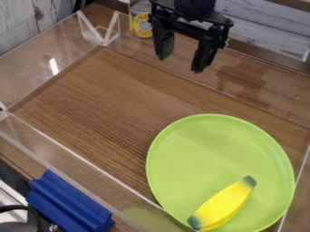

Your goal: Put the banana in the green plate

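The banana [224,207] is small and bright yellow with a dark tip. It lies inside the green plate [194,149], near the plate's front rim at the lower right of the camera view. The plate is large, round and lime-green, resting on the wooden tabletop. My gripper [183,51] hangs at the top centre, well above and behind the plate. Its two black fingers [206,53] stand apart with nothing between them, so it is open.
Clear acrylic walls [54,63] fence the wooden table on the left, back and front. A blue block [67,208] lies outside the front wall at the lower left. A yellow-labelled container [141,23] stands behind the gripper at the back.
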Controlling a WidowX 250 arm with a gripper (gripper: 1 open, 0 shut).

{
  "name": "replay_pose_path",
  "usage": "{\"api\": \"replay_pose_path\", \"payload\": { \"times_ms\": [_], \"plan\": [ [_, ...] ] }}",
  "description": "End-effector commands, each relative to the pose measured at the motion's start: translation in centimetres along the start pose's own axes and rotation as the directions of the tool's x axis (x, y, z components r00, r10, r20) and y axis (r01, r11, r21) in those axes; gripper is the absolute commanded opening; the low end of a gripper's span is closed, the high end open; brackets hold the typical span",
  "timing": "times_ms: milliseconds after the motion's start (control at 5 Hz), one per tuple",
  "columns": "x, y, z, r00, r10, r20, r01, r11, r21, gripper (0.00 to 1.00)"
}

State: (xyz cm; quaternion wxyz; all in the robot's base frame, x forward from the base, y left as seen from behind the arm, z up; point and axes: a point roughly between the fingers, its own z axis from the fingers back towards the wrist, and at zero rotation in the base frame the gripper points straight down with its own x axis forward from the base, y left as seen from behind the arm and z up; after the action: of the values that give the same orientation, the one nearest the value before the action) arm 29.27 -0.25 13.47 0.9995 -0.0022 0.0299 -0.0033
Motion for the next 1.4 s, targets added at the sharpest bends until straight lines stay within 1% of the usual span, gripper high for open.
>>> {"api": "replay_pose_path", "payload": {
  "times_ms": [0,200,400,800,1200],
  "plan": [
    [0.4,0.1,-0.2,1.000,0.000,0.005,0.000,1.000,-0.002,1.00],
    [1.1,0.5,-0.1,1.000,0.005,0.012,-0.005,1.000,-0.009,1.00],
    [1.5,0.6,0.5,1.000,-0.005,0.025,0.006,1.000,-0.018,1.00],
    [1.5,0.7,0.8,1.000,-0.010,0.029,0.011,0.999,-0.036,1.00],
    [1.5,0.8,1.1,0.999,-0.013,0.034,0.015,0.999,-0.045,1.00]
  ]
}}
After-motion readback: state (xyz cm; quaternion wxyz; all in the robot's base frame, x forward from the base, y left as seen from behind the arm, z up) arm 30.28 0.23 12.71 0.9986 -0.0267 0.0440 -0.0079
